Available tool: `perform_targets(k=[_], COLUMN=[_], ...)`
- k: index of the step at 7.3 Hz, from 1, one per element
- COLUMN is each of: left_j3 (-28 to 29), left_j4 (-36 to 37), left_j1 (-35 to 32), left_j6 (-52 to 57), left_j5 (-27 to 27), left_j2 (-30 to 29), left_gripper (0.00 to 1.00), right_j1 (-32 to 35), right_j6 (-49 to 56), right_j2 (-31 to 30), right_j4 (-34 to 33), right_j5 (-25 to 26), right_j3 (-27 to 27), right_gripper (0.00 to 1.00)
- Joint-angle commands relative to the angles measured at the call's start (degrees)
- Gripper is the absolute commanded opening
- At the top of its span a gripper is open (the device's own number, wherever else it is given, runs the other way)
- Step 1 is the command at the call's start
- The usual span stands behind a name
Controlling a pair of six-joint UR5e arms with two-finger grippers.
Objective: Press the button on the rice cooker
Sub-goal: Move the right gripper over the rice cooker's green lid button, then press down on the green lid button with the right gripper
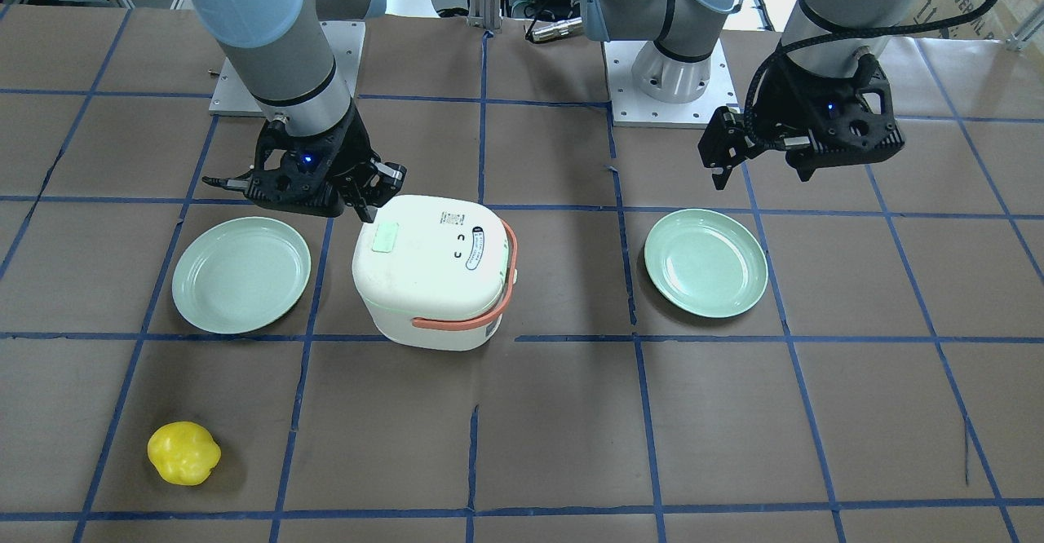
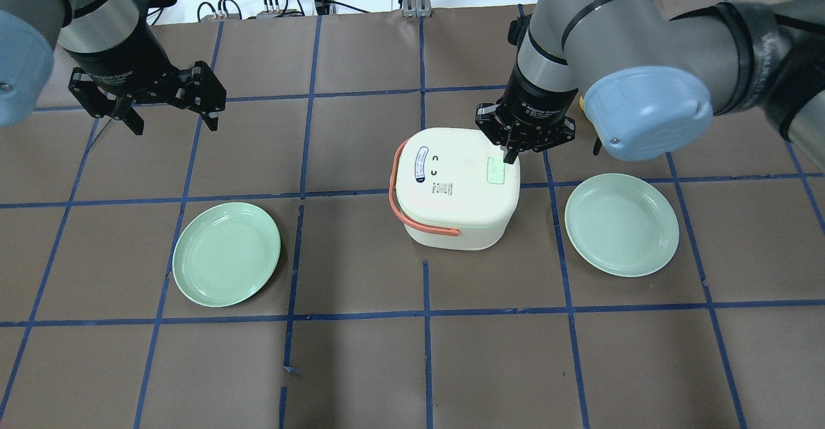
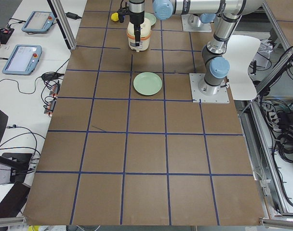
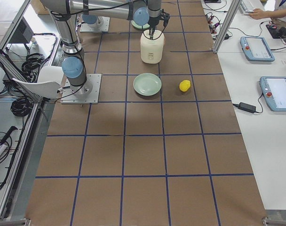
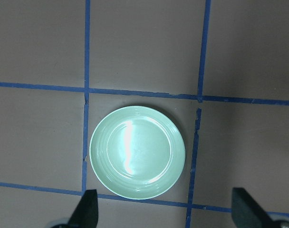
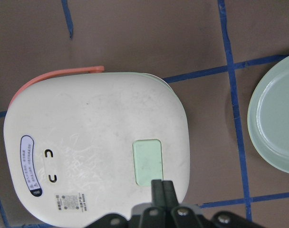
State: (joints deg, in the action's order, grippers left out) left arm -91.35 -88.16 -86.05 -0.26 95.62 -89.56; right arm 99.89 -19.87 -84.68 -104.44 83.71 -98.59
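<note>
Right wrist-mounted: R jaws clenched at cooker button edge; L jaws spread.

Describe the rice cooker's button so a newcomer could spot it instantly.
Find the white rice cooker between the two green plates. On its lid, beside the right pincer, sits the button: a pale green rounded rectangle, unlike the blue-edged label by the orange handle.

Right wrist view: the plate runs off the right edge, and the right gripper shows only pressed-together tips at the lower rim of the green button (touching or just above, can't tell). Overhead, the yellow fruit is a sliver behind the right arm; the left wrist view crops the left gripper to two spread fingertips.
</note>
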Motion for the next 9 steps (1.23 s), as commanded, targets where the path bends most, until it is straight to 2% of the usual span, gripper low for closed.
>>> perform_targets(k=[1, 3, 9], left_j3=[-0.1, 0.0, 0.0], left_j4=[0.0, 0.0, 0.0], left_j1=[0.0, 0.0, 0.0], left_j6=[0.0, 0.0, 0.0], left_j5=[0.0, 0.0, 0.0], left_j2=[0.0, 0.0, 0.0], left_gripper=[1.0, 1.0, 1.0], right_j1=[0.7, 0.7, 0.7], right_j6=[-0.2, -0.1, -0.3], right_j2=[0.3, 1.2, 1.5], right_j4=[-1.6, -5.1, -5.0], right_j5=[0.1, 0.2, -0.2], right_j3=[-1.1, -2.2, -2.7], right_gripper=[0.08, 0.08, 0.08])
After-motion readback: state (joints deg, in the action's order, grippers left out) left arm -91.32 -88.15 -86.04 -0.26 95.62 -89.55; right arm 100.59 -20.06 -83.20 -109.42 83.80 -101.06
